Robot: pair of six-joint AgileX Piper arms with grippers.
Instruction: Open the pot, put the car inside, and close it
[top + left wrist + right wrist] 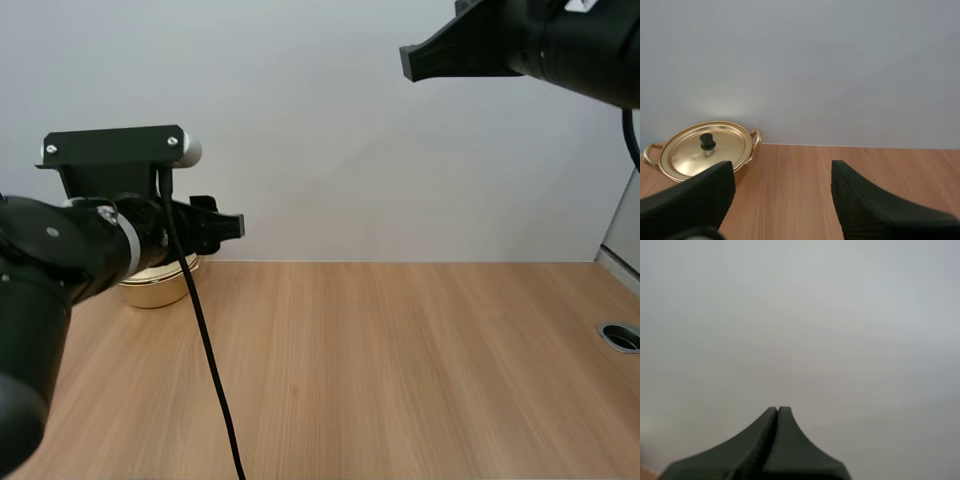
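basically everything looked done: the pot (757, 138) sat just beyond the wide-open left gripper (782, 175), off its left fingertip, lid (720, 150) back on, while the right gripper (777, 411) hung pinched shut on nothing.

Left gripper (782, 170) hovering over wooden table (790, 210), fingers (695, 195) standing wide apart, ribbed inner faces facing each other, nothing sitting between them but bare wood. Gold pot (751, 146) sitting beyond one finger, at table's far edge, close to pale wall (815, 65). Lid (725, 147) lying flat on pot, black knob (707, 142) pointing up. Loop handles sticking out either side. Gripper keeping clear of pot.
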